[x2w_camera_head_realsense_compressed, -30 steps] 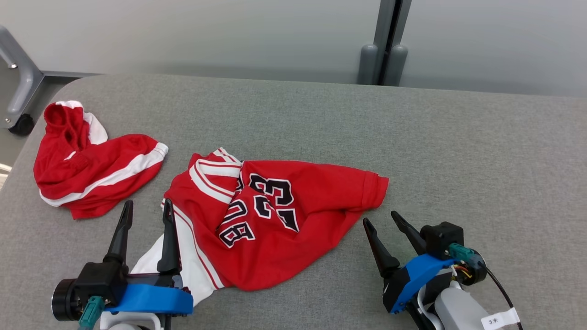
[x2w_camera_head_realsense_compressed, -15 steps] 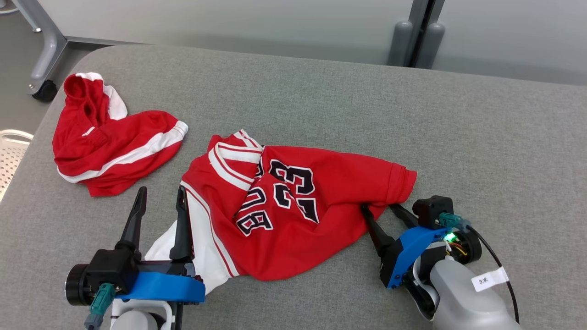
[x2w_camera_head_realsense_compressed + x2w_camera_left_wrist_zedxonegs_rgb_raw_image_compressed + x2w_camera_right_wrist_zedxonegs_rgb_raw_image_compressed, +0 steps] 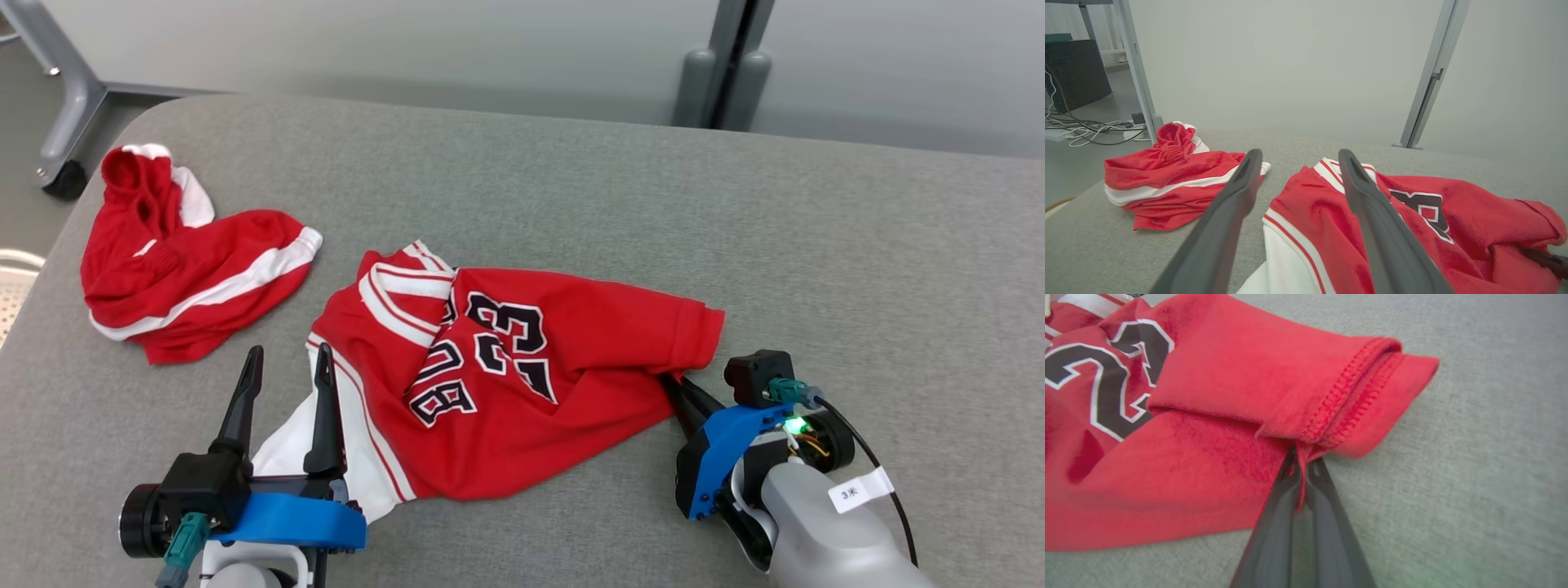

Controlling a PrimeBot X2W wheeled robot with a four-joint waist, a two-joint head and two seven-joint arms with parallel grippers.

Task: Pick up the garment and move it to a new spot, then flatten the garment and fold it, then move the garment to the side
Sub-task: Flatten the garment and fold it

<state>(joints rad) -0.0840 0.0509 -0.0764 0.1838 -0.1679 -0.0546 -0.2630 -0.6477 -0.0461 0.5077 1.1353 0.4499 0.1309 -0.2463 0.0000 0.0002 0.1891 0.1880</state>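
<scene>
R gripper pinches the soft red cloth jersey at its right end. It runs left toward L gripper, jaws spread wide.

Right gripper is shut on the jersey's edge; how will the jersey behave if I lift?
Probably floppy: the jersey lies rumpled and folded over itself, so it should hang limp from the right gripper. Likely light, being thin cloth. Only a small bit near the hem is pinched, so it might slip.

red jersey, black white-edged numerals, white trim; red shorts, white stripe; grey surface.
</scene>
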